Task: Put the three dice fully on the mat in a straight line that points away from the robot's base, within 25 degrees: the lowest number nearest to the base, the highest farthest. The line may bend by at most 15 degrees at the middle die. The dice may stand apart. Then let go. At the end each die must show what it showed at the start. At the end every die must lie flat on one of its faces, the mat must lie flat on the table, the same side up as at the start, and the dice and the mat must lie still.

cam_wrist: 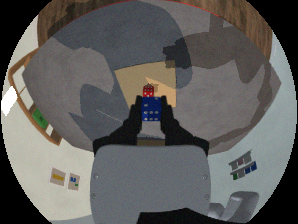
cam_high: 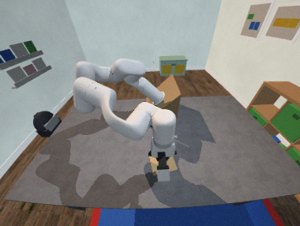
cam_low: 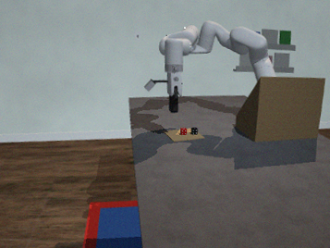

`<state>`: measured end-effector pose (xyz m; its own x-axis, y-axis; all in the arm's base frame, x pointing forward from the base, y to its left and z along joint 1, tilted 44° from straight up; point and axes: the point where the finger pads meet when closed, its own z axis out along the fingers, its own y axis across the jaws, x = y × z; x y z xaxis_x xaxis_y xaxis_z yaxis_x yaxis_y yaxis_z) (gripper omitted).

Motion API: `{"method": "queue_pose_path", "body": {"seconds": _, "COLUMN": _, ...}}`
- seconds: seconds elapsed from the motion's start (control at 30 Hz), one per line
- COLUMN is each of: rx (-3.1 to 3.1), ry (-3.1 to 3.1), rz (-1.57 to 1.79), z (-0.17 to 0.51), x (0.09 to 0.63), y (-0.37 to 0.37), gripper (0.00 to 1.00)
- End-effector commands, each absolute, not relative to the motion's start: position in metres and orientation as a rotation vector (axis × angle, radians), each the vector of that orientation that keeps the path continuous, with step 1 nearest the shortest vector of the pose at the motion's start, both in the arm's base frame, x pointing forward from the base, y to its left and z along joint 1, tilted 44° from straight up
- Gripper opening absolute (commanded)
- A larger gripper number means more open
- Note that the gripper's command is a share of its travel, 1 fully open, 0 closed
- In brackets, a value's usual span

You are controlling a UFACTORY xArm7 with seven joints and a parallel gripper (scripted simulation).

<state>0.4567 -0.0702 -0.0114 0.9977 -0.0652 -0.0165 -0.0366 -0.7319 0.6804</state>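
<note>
My gripper (cam_wrist: 151, 103) is shut on a blue die (cam_wrist: 150, 108) and holds it well above the tan mat (cam_low: 185, 136). In the exterior view the gripper (cam_low: 174, 104) hangs over the mat's left end. A red die (cam_low: 183, 130) and a black die (cam_low: 193, 130) lie side by side on the mat. In the wrist view the red die (cam_wrist: 149, 91) shows just beyond the blue one, with the mat (cam_wrist: 143, 79) below. In the top view the arm's wrist (cam_high: 163, 160) covers most of the mat (cam_high: 153, 163) and hides the dice.
A large tan box (cam_low: 282, 108) stands on the grey table top to the right of the mat, by the arm's base. The table's left edge (cam_low: 135, 143) runs close to the mat. A wooden shelf with green bins (cam_high: 282, 118) stands at the right.
</note>
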Motion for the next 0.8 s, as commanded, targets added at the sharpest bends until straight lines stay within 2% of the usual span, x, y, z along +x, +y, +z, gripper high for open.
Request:
{"method": "queue_pose_path", "body": {"seconds": 0.0, "rx": 2.376, "ry": -0.122, "rz": -0.033, "z": -0.014, "x": 0.461, "y": -0.066, "gripper": 0.21}}
{"method": "queue_pose_path", "body": {"seconds": 0.77, "rx": 2.376, "ry": -0.122, "rz": -0.032, "z": -0.031, "x": 0.46, "y": -0.083, "gripper": 0.21}}
